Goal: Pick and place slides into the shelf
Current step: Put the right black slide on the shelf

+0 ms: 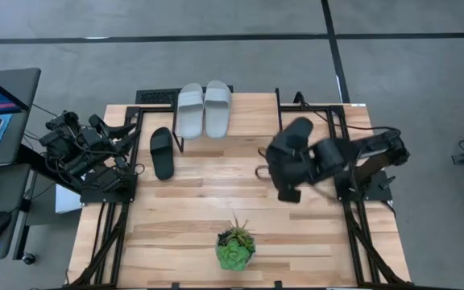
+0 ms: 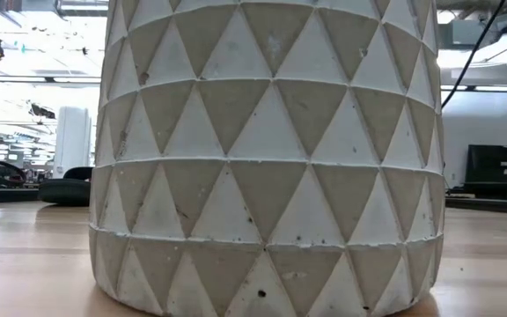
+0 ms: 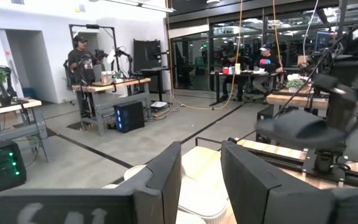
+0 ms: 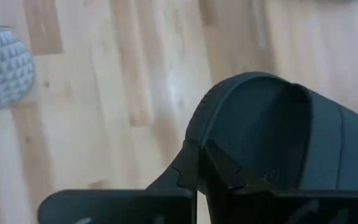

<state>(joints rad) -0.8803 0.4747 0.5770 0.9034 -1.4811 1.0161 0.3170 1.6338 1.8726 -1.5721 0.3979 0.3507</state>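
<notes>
Two light grey slides lie side by side at the table's far edge, on what looks like the shelf's plank top. A black slide lies flat on the table to their left, also showing in the low view. My right gripper hangs above the table's right half, shut on a second black slide. My left gripper waits open at the table's left side, pointing level. My right gripper pinches the rim of the black slide's sole between its two fingers, slanting down from above. The slide is lifted clear of the table, and its arched strap and footbed reach out beyond the fingertips.
A green plant in a grey triangle-patterned pot stands near the table's front edge and fills the low view. Black frame rails run along both table sides. Bare wood lies in the table's middle. People stand in the room beyond.
</notes>
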